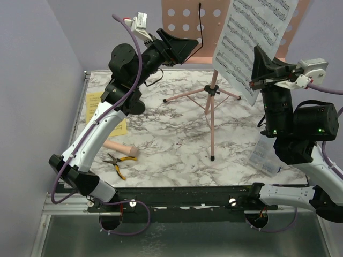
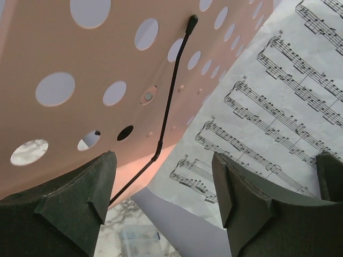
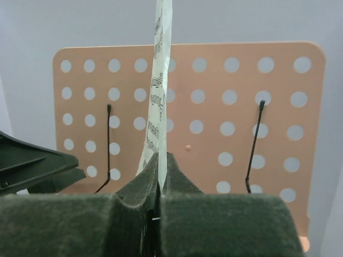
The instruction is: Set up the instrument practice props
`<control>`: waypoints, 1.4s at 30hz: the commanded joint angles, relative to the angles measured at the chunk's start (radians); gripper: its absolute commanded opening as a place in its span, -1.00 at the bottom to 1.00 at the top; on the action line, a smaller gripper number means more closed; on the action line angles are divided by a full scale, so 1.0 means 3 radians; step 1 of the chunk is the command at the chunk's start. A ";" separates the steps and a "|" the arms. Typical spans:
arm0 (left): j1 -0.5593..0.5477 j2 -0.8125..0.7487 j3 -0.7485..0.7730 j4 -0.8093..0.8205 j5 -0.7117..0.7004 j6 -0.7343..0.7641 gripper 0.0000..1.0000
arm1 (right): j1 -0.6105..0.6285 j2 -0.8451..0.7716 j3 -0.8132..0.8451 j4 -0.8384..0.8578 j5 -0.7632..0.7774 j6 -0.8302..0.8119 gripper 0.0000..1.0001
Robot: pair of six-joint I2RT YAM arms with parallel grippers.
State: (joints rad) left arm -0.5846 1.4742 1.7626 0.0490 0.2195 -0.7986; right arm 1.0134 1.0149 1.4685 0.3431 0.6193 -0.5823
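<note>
Counting one pink desk (image 1: 185, 21) on one tripod pole (image 1: 213, 115), toward the far edge of the tabletop (image 1: 177, 139). Got one white sheet-music page (image 1: 252, 37) pinched tight in the right end effector (image 3: 159, 160). Got the left end effector (image 2: 161, 179) gaping wide, gripping nothing, beside the desk. By the left edge: one yellow page (image 1: 95, 104), one beige mic (image 1: 120, 148).

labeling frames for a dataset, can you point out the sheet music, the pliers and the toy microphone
sheet music (image 1: 252, 37), top view, middle of the printed page
pliers (image 1: 116, 161), top view, near the joint
toy microphone (image 1: 122, 148), top view, middle of its beige body
</note>
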 commanded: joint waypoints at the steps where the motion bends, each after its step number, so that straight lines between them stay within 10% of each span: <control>1: -0.0039 0.0188 0.0295 0.0146 -0.0089 0.0116 0.49 | 0.0011 0.0174 0.0212 0.0213 0.0041 -0.0420 -0.99; 9: -0.0175 0.0389 0.0464 0.0230 -0.0277 0.0268 0.31 | -0.0070 0.0484 0.0381 0.0532 0.0018 -0.0859 -0.99; 42: -0.0307 0.0621 0.0614 0.0394 -0.0546 0.0408 -0.57 | -0.1292 0.0820 0.0640 -0.0321 -0.0996 0.0365 -0.98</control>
State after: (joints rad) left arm -0.6701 1.6573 1.9072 0.1341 0.0666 -0.6910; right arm 0.6380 1.2484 1.6230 0.2871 0.3763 -0.5083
